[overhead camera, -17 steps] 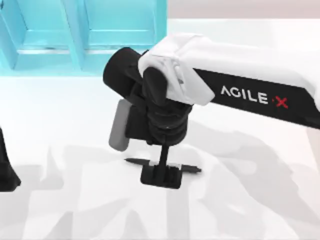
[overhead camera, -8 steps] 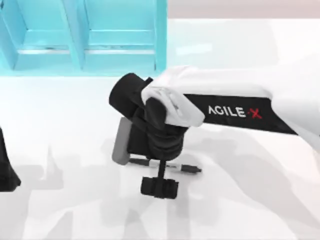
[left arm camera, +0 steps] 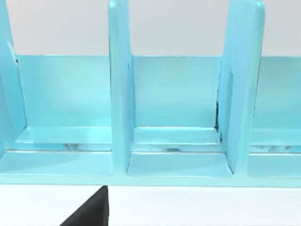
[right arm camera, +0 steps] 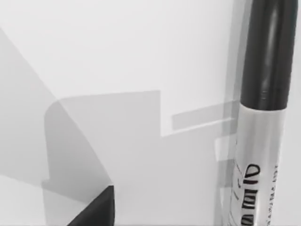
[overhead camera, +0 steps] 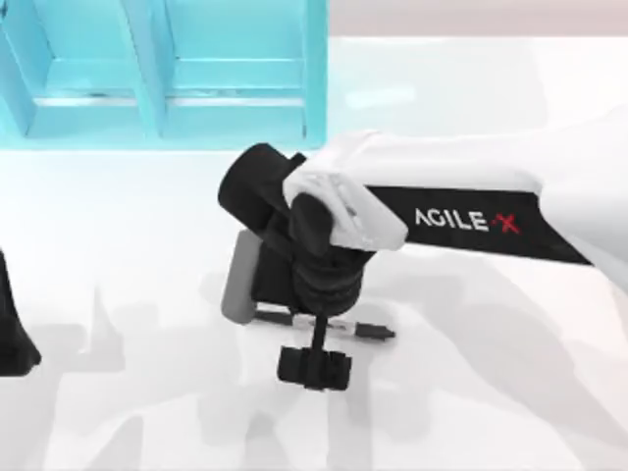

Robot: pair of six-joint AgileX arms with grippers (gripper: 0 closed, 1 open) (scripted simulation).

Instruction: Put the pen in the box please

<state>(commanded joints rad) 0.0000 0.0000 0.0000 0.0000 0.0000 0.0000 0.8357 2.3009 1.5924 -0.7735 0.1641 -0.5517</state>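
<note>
Just behind right tool (overhead camera: 314, 366), pen (overhead camera: 368, 331) flat

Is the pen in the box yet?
No. The pen lies flat on the table, under the right arm, apart from the box.

Box (left arm camera: 169, 94): turquoise, split by upright dividers into open compartments
Table (left arm camera: 197, 207): white, in front of the box
</note>
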